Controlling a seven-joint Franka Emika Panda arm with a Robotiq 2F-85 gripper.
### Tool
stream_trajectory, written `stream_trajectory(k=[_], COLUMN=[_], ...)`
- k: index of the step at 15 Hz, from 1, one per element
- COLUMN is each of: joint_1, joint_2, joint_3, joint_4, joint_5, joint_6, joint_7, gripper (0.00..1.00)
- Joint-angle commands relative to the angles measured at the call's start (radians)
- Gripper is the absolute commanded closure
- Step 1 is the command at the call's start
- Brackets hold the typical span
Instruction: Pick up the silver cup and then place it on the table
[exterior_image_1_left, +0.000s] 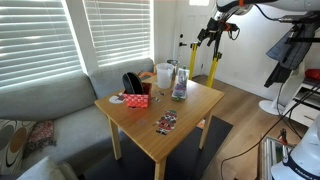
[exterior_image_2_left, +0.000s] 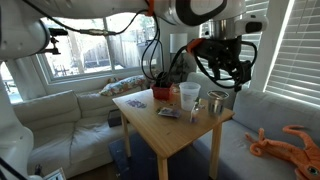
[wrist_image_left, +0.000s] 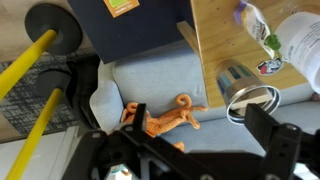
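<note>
The silver cup (exterior_image_2_left: 217, 102) stands upright at a corner of the light-wood table (exterior_image_2_left: 185, 135), next to a wide whitish cup (exterior_image_2_left: 189, 96). In the wrist view the silver cup (wrist_image_left: 252, 100) shows its open rim at the table's edge (wrist_image_left: 215, 45), just inside my right finger. My gripper (exterior_image_2_left: 229, 72) hangs open and empty a little above the cup. In the wrist view its fingers (wrist_image_left: 200, 135) spread wide over the grey sofa. In an exterior view the gripper (exterior_image_1_left: 206, 35) is high above the table's far corner (exterior_image_1_left: 205, 100).
An orange plush toy (wrist_image_left: 165, 118) lies on the grey sofa (exterior_image_2_left: 265, 125) below the gripper. A clear jar (exterior_image_1_left: 179, 88), a red box (exterior_image_1_left: 137, 100) and a snack packet (exterior_image_1_left: 166, 123) are on the table. Two yellow posts stand behind.
</note>
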Motion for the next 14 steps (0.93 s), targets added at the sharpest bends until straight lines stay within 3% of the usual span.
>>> stream_trajectory(k=[1,3,4,9,14], joint_1=[-0.028,-0.037,-0.011,-0.015,-0.075], joint_2=[0.040,0.100,0.113,0.121,0.310], joint_3=[0.024,0.029,0.000,0.000,0.082], joint_4=[0.052,0.127,0.139,0.162,0.345], joint_5=[-0.004,-0.007,-0.001,-0.001,0.062], joint_6=[-0.028,-0.060,-0.060,-0.074,-0.078], joint_7=[0.007,0.018,0.017,0.019,-0.074], gripper=[0.00,0.00,0.00,0.00,0.00])
